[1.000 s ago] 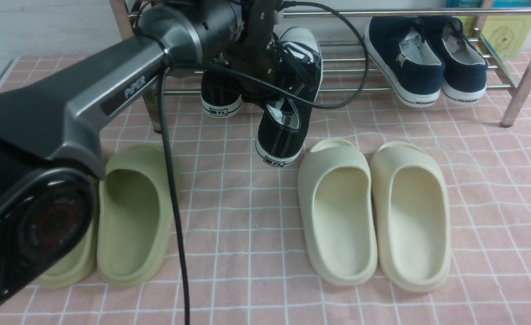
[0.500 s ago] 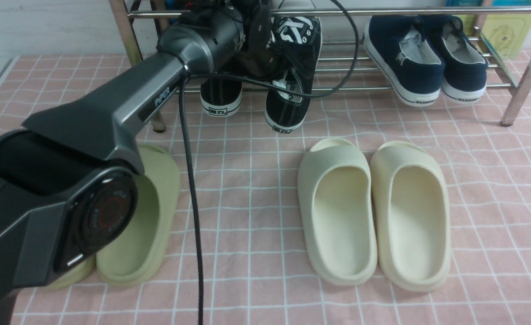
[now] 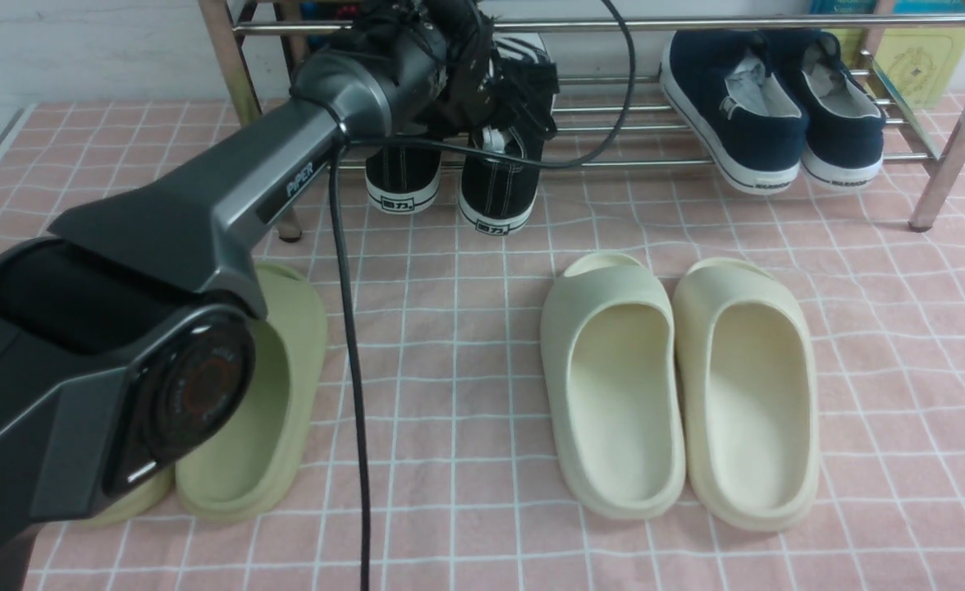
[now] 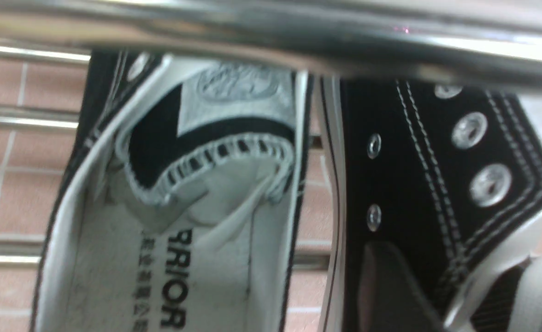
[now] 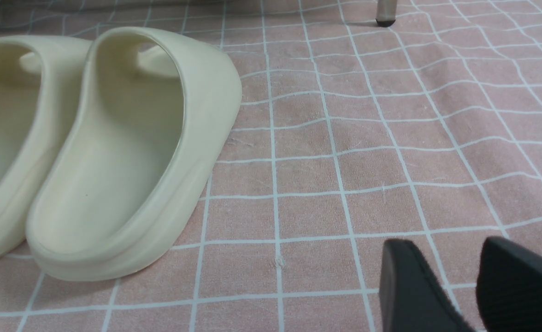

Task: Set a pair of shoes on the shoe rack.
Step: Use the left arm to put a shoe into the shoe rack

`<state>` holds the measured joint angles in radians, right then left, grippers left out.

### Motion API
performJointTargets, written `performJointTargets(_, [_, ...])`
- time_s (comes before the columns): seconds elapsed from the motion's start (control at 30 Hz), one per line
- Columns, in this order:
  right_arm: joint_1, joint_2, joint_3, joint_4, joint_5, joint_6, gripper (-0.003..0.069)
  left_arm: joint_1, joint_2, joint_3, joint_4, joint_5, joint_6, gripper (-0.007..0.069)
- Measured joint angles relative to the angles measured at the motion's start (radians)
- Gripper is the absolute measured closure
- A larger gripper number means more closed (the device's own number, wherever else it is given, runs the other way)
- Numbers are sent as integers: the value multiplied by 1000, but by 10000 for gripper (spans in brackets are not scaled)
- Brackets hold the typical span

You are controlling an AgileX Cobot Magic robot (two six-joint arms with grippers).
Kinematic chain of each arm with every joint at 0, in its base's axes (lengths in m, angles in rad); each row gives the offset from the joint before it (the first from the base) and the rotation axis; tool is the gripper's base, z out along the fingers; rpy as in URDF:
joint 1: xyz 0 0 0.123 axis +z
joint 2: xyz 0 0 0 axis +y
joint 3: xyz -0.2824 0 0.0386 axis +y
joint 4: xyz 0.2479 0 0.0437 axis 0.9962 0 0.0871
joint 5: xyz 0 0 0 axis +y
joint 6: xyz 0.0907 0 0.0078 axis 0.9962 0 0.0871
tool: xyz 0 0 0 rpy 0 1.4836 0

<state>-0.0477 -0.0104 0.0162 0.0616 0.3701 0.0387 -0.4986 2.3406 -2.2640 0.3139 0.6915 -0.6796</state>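
- On the lower bars of the low shiny chrome shoe rack [image 3: 696,23], two black canvas sneakers with white soles rest side by side. The first sneaker [image 3: 403,176] is nearer the left leg and the second sneaker [image 3: 499,193] is just beside it. Both heels overhang the front bar toward the camera.
- The left pincer [image 3: 499,94] hovers at the second sneaker's opening, under the rack's top bar. In the left wrist view one dark finger [image 4: 386,286] lies against that shoe's black side wall. I cannot tell whether the jaws clench the shoe or stand free of it.
- The right pincer [image 5: 446,249] hangs released and empty over the pink checked cloth [image 5: 344,138], near the cream foam slippers [image 5: 114,152].
- A pair of navy slip-on shoes [image 3: 770,107] occupies the rack's right part. Olive-green foam slippers [image 3: 244,394] lie on the cloth.
- Judgement: placement looks essentially done. What seems left is any further adjustment of the shoe, a clear release, then drawing the left arm out without snagging the shoe or the bar.
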Motion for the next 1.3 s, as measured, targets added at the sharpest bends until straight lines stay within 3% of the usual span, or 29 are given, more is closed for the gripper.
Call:
performJointTargets(0.1, [0,0,0,0,0,0,420,-7,-39,-11,-48,91,60,252])
performJointTargets(0.3, [0,0,0,0,0,0,420,-40,-146,-28,-72,189,254,278])
performJointTargets(0.6, [0,0,0,0,0,0,419,-75,-132,-33,-96,538,396,543])
performJointTargets(0.73, [0,0,0,0,0,0,419,-83,-52,-33,-127,543,449,615])
performJointTargets(1.3, [0,0,0,0,0,0,419,-84,78,-73,-98,474,432,618])
